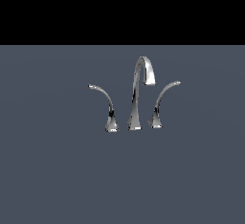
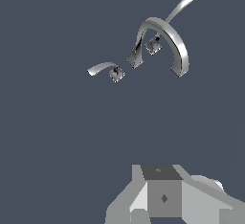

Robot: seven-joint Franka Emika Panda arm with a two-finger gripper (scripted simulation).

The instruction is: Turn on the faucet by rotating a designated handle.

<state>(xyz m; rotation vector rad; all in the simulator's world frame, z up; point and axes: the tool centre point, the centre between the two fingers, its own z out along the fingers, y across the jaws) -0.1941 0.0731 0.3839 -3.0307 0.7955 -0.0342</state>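
Shiny chrome faucet, dark-reflecting base on the handle, slate-blue floor, grey end effector.

The shiny chrome 3-piece faucet stands upright on a flat slate-grey surface, its tall gooseneck spout rising from a flared base between 2 slim levers. The thin curved chrome handle with the dark reflection on its small flared base arches toward the exterior view's left and tapers to a fine tip. In the wrist view this handle lies well ahead of the fingers, apart from them and untouched, just beside the spout's base.
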